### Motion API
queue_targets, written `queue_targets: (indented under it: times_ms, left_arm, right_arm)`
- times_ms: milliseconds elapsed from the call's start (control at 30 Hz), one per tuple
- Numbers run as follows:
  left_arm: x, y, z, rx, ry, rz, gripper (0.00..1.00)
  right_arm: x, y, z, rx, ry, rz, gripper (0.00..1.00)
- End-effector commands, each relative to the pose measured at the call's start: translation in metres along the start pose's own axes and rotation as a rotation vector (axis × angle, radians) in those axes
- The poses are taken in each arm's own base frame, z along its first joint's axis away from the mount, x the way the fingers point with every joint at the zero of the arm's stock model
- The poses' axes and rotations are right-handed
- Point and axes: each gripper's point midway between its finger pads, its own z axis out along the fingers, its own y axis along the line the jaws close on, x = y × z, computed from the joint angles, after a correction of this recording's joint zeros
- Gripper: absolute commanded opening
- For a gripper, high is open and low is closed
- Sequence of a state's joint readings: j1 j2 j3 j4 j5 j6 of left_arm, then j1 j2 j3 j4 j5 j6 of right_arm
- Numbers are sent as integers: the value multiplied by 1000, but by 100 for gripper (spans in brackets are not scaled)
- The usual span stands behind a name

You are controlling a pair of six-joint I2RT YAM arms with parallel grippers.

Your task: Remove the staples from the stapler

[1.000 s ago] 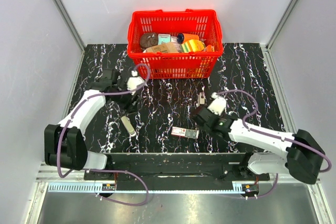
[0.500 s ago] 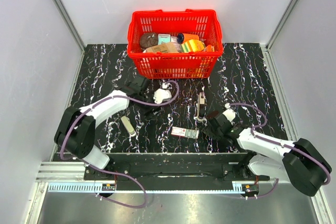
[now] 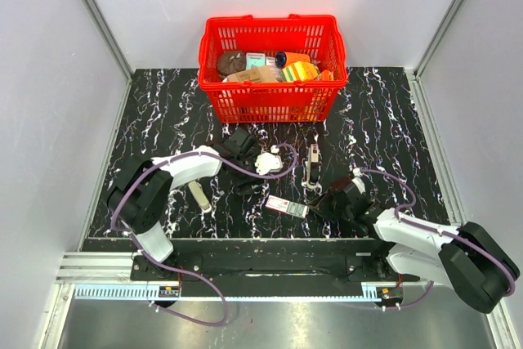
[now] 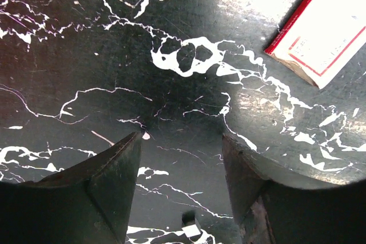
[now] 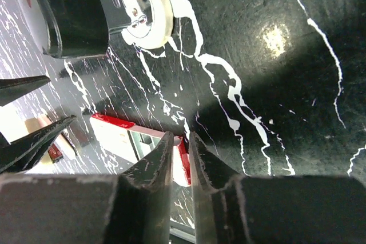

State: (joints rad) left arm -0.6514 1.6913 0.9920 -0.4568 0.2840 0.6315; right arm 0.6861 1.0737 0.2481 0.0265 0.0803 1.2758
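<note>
The stapler [image 3: 198,196], a small cream, metal and black object, lies on the black marble table just beyond my right gripper. It shows at the top left of the right wrist view. My left gripper [image 3: 248,186] is open and empty, low over bare table [image 4: 182,136], between a cream-white bar and a flat red-and-white box [image 3: 286,206]. The box's corner shows at the upper right of the left wrist view [image 4: 320,27]. My right gripper [image 3: 319,200] has its jaws almost together [image 5: 180,135], with the tips at the right end of the box [image 5: 123,135].
A red basket [image 3: 270,102] full of goods stands at the back. The small cream, metal and black stapler [image 3: 311,165] lies just beyond my right gripper and also shows in the right wrist view [image 5: 143,18]. The grey side walls stand close.
My left arm has swung right from the table's left side to the middle. My right gripper has drawn back towards the near edge and now sits at the box's right end.
</note>
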Motion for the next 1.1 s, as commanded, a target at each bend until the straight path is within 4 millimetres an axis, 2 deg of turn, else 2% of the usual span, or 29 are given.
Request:
queue_targets:
  times_ms: [0, 567, 667, 867, 1067]
  left_arm:
    - [-13, 10, 0, -53, -30, 31, 62]
    - [-27, -1, 4, -57, -4, 104, 62]
    - [-30, -4, 6, -51, -5, 119, 62]
    - [-36, -6, 7, -48, -3, 133, 62]
    - [-36, -7, 7, -48, 1, 136, 62]
  right_arm:
    - [11, -22, -2, 53, 48, 8, 23]
    - [4, -31, -20, -13, -10, 76, 29]
    - [4, -25, -22, -47, -12, 59, 29]
    - [11, -6, -14, -84, 44, 1, 31]
    - [19, -7, -5, -60, 90, -10, 28]
